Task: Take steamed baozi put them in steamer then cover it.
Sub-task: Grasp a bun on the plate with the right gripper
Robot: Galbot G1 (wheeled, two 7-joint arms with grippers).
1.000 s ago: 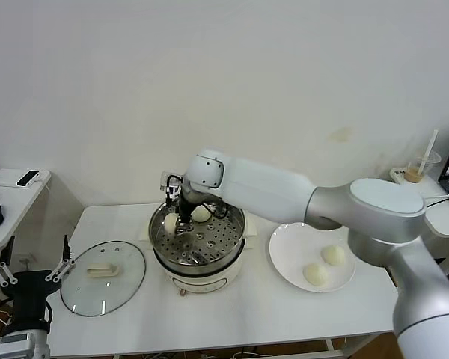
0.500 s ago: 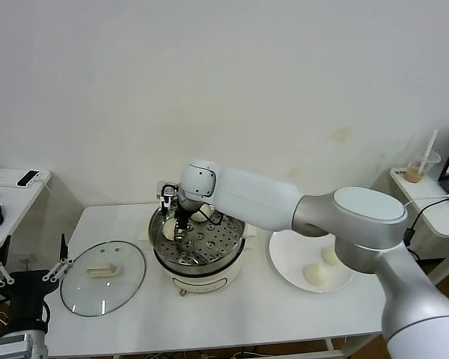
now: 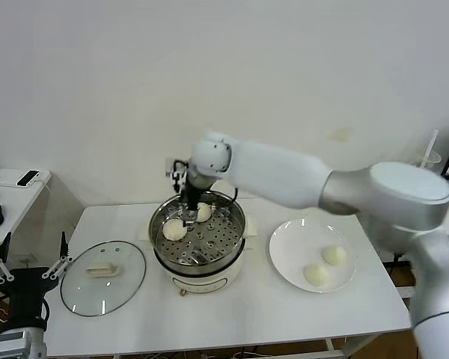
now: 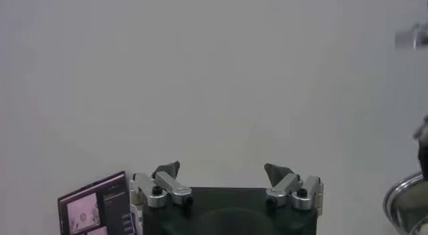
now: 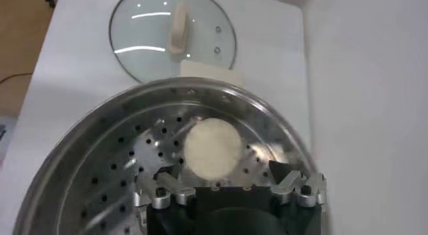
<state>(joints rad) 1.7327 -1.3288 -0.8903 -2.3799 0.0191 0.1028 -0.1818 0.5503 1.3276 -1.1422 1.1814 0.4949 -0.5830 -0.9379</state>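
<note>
Steel steamer [image 3: 198, 238] holding two baozi [image 3: 173, 229], right gripper [image 5: 229, 181] jaws open above, left gripper [image 4: 224, 176] jaws open

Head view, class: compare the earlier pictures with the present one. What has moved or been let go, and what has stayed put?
The right gripper has opened, let go of a baozi onto the steamer tray, and risen above it. A second bun lies beside it, as before. Unchanged: two buns on the white plate, the cover lying on the table, and the left gripper parked, open, at the table's left corner.
</note>
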